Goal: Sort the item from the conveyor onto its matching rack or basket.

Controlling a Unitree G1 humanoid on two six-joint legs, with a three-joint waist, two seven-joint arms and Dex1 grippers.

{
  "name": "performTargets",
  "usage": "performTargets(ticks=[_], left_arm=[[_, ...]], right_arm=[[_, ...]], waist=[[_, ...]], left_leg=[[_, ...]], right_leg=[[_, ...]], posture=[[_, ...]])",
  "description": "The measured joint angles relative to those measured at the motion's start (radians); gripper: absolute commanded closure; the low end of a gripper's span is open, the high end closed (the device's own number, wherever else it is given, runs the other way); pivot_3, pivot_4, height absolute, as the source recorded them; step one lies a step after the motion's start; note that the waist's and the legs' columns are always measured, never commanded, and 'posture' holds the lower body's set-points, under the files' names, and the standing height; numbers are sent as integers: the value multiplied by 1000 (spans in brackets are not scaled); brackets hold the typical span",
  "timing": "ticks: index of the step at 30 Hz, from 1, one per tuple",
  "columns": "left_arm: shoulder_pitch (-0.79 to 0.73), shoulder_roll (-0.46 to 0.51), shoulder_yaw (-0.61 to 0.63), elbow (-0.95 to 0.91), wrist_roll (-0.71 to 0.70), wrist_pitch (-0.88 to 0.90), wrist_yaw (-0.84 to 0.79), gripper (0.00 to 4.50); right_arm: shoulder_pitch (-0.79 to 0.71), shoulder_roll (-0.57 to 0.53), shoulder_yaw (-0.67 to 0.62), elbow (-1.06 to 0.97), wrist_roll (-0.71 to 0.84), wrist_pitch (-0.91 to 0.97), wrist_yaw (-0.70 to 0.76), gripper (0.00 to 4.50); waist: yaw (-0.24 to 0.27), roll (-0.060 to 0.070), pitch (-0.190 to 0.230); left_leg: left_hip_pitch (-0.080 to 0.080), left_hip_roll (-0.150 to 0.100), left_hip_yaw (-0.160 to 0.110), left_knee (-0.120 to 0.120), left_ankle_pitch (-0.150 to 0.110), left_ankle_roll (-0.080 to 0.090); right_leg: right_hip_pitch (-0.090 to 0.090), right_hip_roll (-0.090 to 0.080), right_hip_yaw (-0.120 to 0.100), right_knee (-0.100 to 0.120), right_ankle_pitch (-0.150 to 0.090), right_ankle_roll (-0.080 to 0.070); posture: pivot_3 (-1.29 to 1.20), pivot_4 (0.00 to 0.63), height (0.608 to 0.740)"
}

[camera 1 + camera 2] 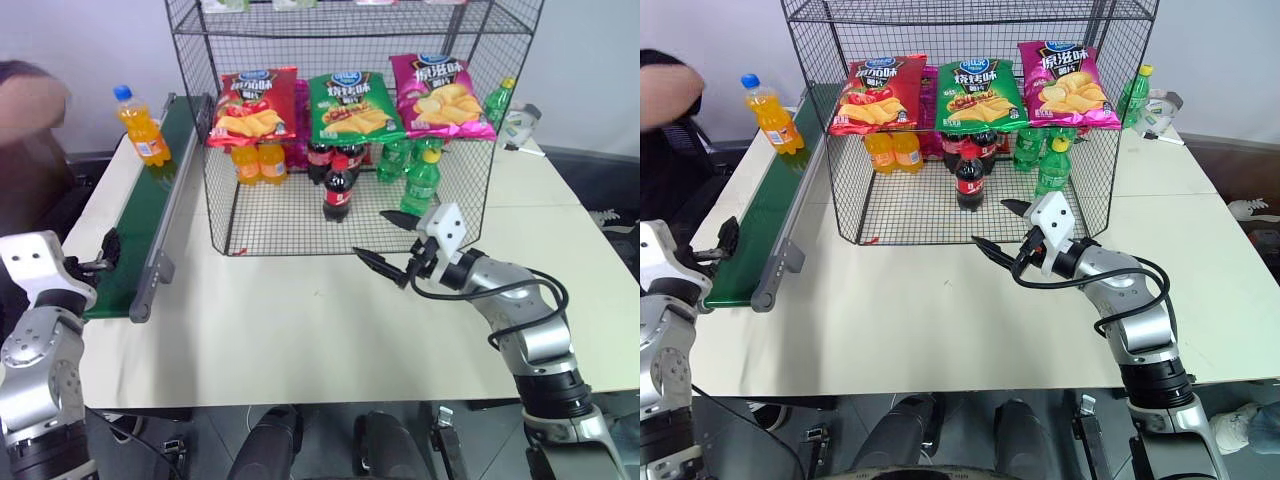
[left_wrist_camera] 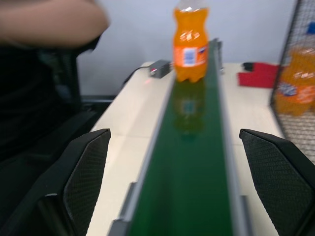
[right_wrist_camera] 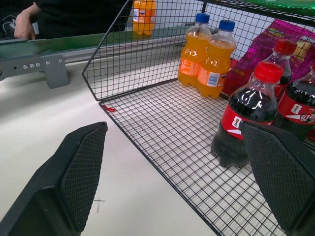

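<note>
Left end effector (image 2: pixel 179 184), fingers spread and empty, sits at the conveyor's (image 1: pixel 150 205) near end; the upright orange soda bottle (image 1: pixel 141 125) stands straight ahead, far up-belt. Right end effector (image 1: pixel 398 245), also open and empty, is farther away.

Cream table (image 1: pixel 300 340) — pale wall (image 1: pixel 90 40) behind.

I count three orange sodas: one (image 1: pixel 141 125) on the belt (image 1: pixel 140 240), two (image 1: pixel 258 162) in the cage (image 1: pixel 340 120). Cola bottles (image 1: pixel 338 190): three that I can make out (the back ones overlap). Green bottles (image 1: pixel 420 180) inside: at least two, plus one (image 1: pixel 497 103) outside behind the cage. At least four chip bags (image 1: pixel 346 106): red, green, two magenta. Two pincers, left (image 1: pixel 100 262) and right (image 1: pixel 390 243).
</note>
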Motion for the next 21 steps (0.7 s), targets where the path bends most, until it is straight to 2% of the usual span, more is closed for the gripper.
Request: performTargets(ticks=[21], left_arm=[[-40,2,-4,82,20,-41,1,111]], right_arm=[[-9,1,0,0,-1,0,-2,0]], waist=[[0,0,0]], left_leg=[[0,0,0,0,0,0]], right_leg=[[0,0,0,0,1,2]], posture=[[0,150,740]])
